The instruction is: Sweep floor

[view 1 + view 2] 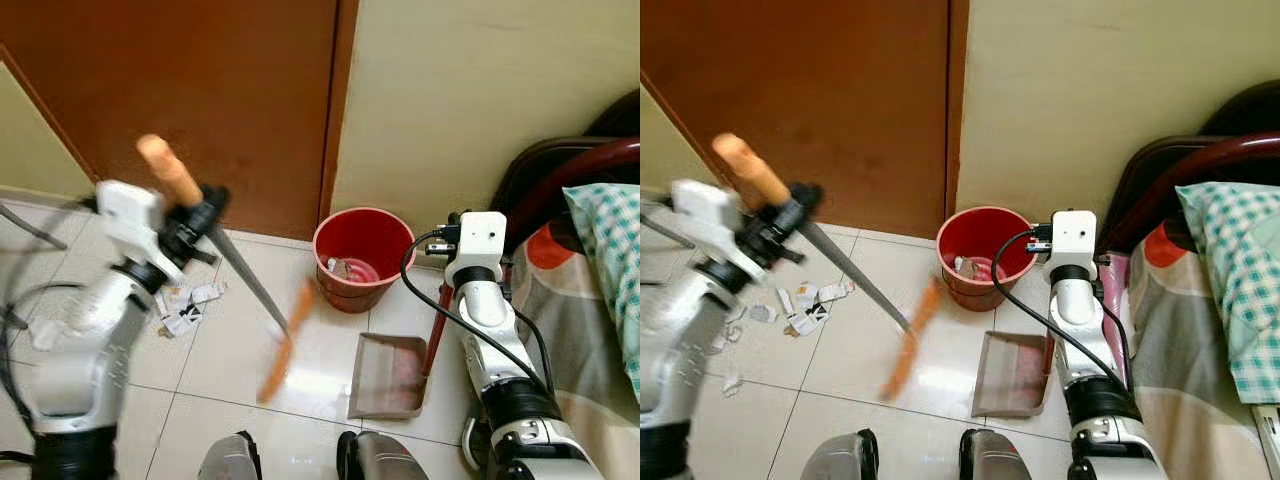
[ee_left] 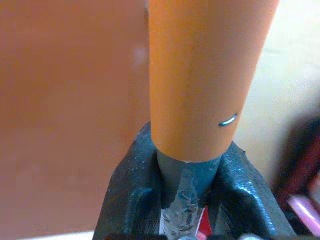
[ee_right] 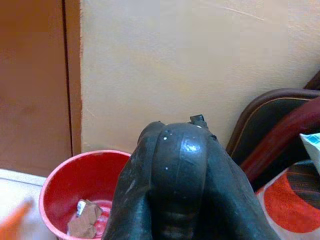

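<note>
Mid-sweep: left gripper (image 1: 195,222) clamped on broom (image 1: 245,280), right gripper (image 3: 175,170) clamped on dustpan (image 1: 385,375) handle; next, drag paper scraps (image 1: 185,305) on the left toward dustpan.

The broom (image 1: 240,270), orange-handled with a grey shaft, slants down to its blurred orange head above the tiled floor (image 1: 230,350).

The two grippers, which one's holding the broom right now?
The left gripper, raised before the brown door, is clamped on the broom just below its orange grip. The right gripper holds the dustpan handle by the red bucket.
</note>
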Robot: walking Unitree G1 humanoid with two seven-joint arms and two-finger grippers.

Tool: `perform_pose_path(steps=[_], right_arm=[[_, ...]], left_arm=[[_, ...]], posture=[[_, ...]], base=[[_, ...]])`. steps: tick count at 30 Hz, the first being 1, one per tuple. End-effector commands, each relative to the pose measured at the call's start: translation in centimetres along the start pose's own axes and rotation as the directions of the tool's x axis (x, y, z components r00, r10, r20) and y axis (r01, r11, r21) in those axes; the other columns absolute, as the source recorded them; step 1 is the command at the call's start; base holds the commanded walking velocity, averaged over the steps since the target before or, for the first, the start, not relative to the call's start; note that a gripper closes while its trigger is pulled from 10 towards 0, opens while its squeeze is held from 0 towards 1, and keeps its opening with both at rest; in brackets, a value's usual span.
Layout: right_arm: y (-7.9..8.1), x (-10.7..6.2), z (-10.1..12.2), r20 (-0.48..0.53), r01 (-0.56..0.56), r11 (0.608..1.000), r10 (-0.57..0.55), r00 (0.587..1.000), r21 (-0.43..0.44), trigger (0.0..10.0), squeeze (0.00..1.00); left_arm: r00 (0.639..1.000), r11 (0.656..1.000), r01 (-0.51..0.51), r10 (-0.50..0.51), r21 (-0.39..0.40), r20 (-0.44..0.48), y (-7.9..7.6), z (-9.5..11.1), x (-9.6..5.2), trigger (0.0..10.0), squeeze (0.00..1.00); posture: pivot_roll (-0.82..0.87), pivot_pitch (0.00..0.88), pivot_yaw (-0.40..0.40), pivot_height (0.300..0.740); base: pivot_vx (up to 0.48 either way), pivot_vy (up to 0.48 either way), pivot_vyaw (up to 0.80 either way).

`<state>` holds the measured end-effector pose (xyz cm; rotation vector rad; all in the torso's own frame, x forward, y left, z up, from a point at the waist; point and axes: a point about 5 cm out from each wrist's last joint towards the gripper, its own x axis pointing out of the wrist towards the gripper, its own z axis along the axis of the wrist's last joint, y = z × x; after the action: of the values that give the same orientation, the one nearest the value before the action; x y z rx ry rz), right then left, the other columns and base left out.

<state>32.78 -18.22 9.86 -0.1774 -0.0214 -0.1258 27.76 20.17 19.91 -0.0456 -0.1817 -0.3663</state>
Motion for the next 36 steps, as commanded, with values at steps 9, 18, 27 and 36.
perform_pose_path(steps=[9,18,27,36], right_arm=[[-0.2,0.2,0.1,0.006,0.005,1.0,-0.005,1.0,-0.003,10.0,0.0],[-0.3,-0.1,0.0,0.006,0.005,1.0,-0.006,1.0,0.005,10.0,0.0],[-0.4,-0.7,-0.1,0.009,0.003,1.0,-0.003,1.0,0.012,10.0,0.0],[-0.1,-1.0,0.0,0.015,0.001,1.0,-0.002,1.0,0.026,10.0,0.0]], left_arm=[[0.998,0.998,-0.046,0.044,0.039,0.054,1.2,1.3,-0.2,10.0,0.0],[0.969,0.91,-0.248,0.237,0.332,0.074,4.7,0.4,0.0,10.0,0.0],[0.956,0.877,-0.292,0.274,0.382,0.102,5.6,-0.6,3.9,10.0,0.0],[0.998,0.899,-0.027,0.051,0.438,-0.042,1.5,-4.5,8.2,10.0,0.0]], posture=[[0.08,0.155,-0.038,0.74],[0.07,0.161,-0.041,0.74],[0.05,0.153,-0.051,0.74],[0.02,0.143,-0.051,0.74]], base=[[0.0,0.0,0.0],[0.0,0.0,0.0],[0.0,0.0,0.0],[0.0,0.0,0.0]])
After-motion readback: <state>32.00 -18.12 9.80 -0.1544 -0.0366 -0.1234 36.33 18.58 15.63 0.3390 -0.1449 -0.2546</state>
